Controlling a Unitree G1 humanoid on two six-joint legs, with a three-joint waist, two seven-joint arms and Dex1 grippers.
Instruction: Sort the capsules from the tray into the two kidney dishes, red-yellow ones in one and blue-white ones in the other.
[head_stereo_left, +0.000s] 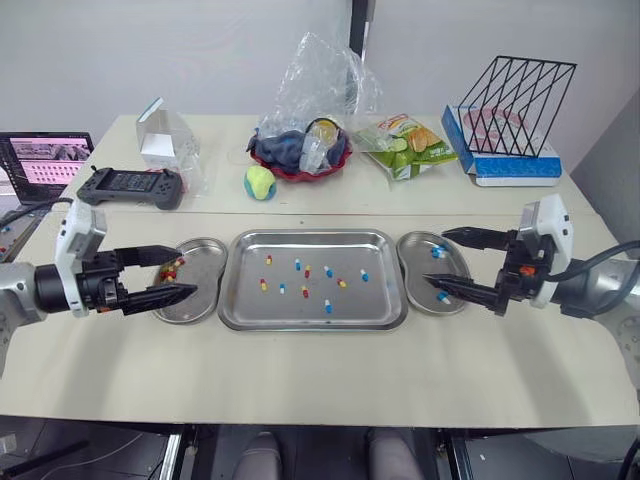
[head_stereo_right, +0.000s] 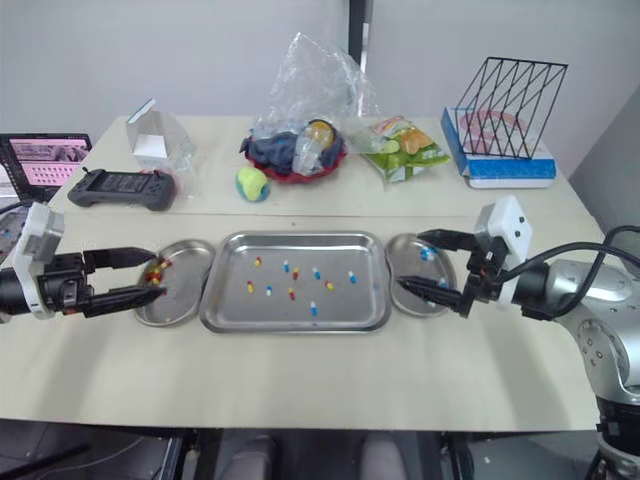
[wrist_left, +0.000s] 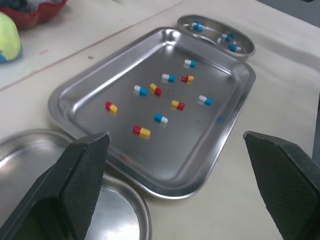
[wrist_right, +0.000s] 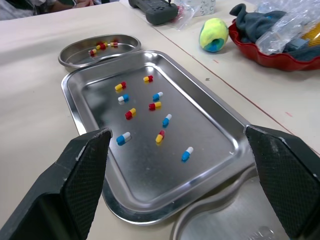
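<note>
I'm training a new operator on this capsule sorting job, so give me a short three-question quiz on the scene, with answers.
1. True or false: the left gripper and the right gripper are both open.
2. Which shiny steel dish holds the red-yellow capsules already sorted? A: the left kidney dish. B: the right kidney dish.
3. How many capsules lie in the rectangular steel tray?

Key: 1 true. 2 A; the right kidney dish holds blue-white capsules. 3 ten, five of each colour.
</note>
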